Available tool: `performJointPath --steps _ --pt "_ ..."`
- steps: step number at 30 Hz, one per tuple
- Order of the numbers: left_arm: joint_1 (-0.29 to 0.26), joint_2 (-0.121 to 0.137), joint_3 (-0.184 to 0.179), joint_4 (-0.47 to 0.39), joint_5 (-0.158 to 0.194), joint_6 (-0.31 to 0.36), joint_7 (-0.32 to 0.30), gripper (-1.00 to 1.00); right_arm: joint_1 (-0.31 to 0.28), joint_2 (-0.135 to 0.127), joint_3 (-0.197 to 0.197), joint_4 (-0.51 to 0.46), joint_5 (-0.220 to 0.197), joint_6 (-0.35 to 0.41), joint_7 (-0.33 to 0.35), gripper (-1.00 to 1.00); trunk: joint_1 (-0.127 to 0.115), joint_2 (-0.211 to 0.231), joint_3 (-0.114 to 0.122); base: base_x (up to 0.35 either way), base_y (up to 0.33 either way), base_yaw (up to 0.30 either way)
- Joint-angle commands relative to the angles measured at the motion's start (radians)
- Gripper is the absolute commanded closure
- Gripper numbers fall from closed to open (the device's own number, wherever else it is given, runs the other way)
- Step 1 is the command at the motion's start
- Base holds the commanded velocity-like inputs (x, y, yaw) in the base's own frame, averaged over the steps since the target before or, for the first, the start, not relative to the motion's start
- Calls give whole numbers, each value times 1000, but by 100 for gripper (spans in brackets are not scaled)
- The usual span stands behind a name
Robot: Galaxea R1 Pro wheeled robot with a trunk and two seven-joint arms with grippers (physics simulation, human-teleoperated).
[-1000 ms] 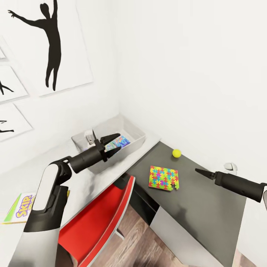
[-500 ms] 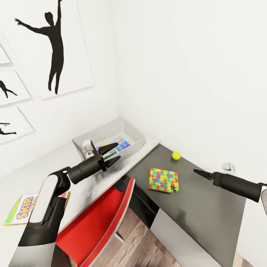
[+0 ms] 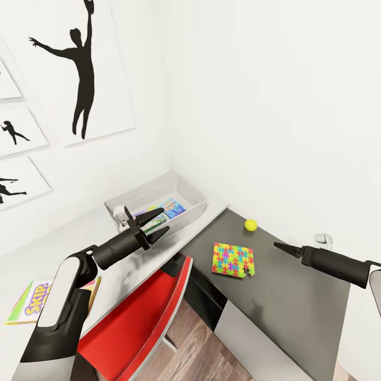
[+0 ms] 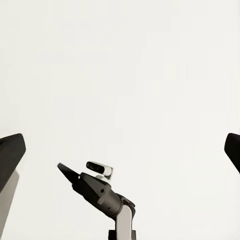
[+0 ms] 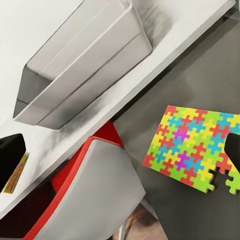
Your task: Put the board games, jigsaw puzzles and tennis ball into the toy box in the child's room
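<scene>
The toy box (image 3: 197, 194) sits on the light grey table top (image 3: 79, 233) in the room's corner. Inside lie a blue board game (image 3: 173, 207) and a green-edged one, partly hidden. My left gripper (image 3: 165, 219) hovers open and empty at the box's near rim. On the dark grey wing (image 3: 296, 296) lie a jigsaw puzzle (image 3: 233, 259) and the tennis ball (image 3: 251, 225). My right gripper (image 3: 276, 244) hangs open and empty to the right of the puzzle; its fingers (image 5: 11, 155) frame the puzzle (image 5: 192, 150) and box (image 5: 85, 65). The SKIP BO game (image 3: 32, 300) lies far left.
A red chair (image 3: 143, 312) with a grey back (image 5: 100, 190) is tucked under the desk between my arms. White walls close the corner behind the box, with black silhouette pictures (image 3: 79, 69) on the left. Wood plank floor (image 3: 201, 344) shows below.
The head camera has tilted up slightly. My left gripper has drawn back from over the toy box toward its near rim, still open. The right arm has hardly moved.
</scene>
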Motion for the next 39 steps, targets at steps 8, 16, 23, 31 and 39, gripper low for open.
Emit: performJointPath --steps 8,16,23,31,39 --pt "4 1 6 0 -3 5 -9 -100 -1 0 1 0 5 4 6 -100 0 -1 12 -92 8 0" --pt "6 2 9 0 -3 3 -8 -100 -1 0 1 0 5 4 6 -100 0 -1 25 -220 57 0" --pt "6 2 10 0 -4 1 -6 -100 -1 1 2 0 5 4 6 -100 0 -1 36 -130 39 0" --pt "5 2 10 0 -4 -2 -3 -100 -1 2 3 0 5 4 5 -100 0 -1 49 -46 14 0" --pt "5 1 6 0 -6 -4 -1 -100 -1 3 4 0 5 4 5 -100 0 -1 63 -14 4 0"
